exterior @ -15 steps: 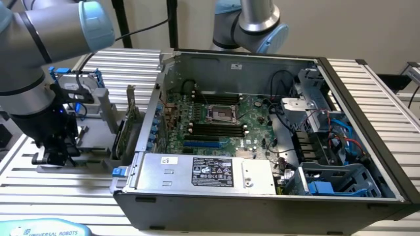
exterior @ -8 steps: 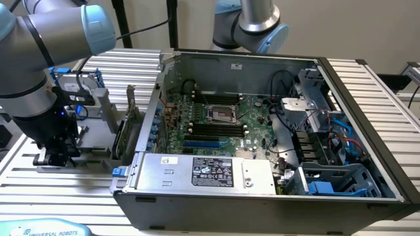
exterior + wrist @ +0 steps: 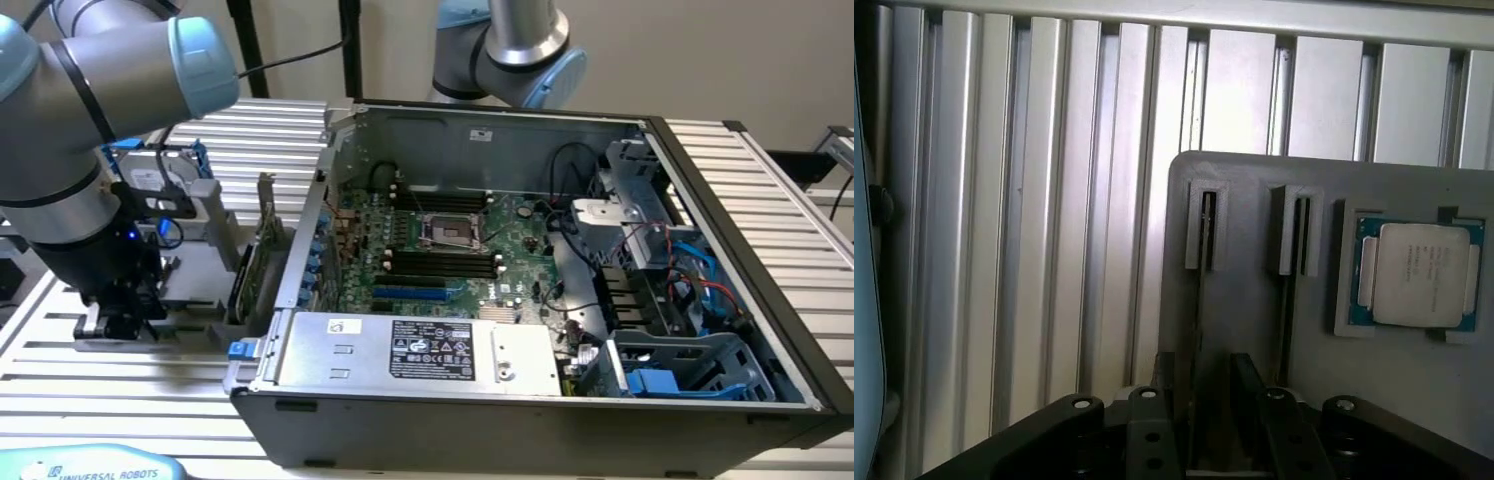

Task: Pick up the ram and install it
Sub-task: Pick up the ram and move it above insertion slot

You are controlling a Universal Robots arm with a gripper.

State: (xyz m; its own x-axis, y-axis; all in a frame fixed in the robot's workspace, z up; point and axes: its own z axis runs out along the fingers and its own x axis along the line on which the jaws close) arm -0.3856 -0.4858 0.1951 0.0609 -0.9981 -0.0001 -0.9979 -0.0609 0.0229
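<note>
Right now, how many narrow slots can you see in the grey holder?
2. One slot sits near the grey holder's edge, the other between it and the processor chip. The gripper covers part of the holder, so more may be hidden.

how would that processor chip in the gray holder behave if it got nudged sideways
The processor chip lies flat in a recess of the gray holder, so it would probably stay put rather than slide. Being a flat square, it shouldn't roll or tip. Its smooth metal lid looks stiff, likely slippery to pinch.
</note>
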